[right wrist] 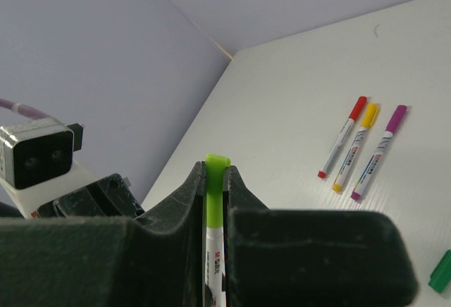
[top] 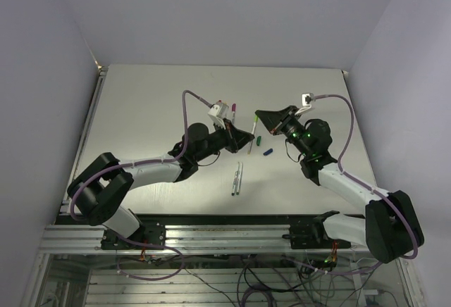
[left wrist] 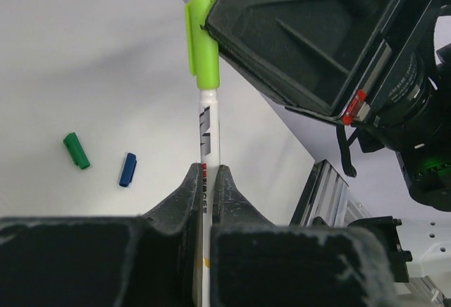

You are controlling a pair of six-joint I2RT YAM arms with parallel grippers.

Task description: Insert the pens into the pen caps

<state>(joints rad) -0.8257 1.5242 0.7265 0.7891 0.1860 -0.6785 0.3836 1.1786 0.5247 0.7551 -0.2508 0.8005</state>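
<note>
A white pen (left wrist: 209,138) is held in mid-air above the table between both grippers. My left gripper (left wrist: 206,173) is shut on its white barrel. A lime-green pen cap (left wrist: 203,39) sits over the pen's far end, and my right gripper (right wrist: 215,173) is shut on this cap (right wrist: 215,194), with the barrel (right wrist: 215,265) running back between its fingers. In the top view the two grippers (top: 246,136) (top: 262,117) meet nose to nose at the table's middle. A dark green cap (left wrist: 76,150) and a blue cap (left wrist: 127,170) lie loose on the table below.
Three capped pens, red (right wrist: 343,138), yellow (right wrist: 356,145) and magenta (right wrist: 378,151), lie side by side on the table; in the top view they lie (top: 237,179) past the grippers, toward the back wall. The loose caps (top: 258,140) (top: 268,153) lie just under the grippers. Walls close the table on the left, back and right.
</note>
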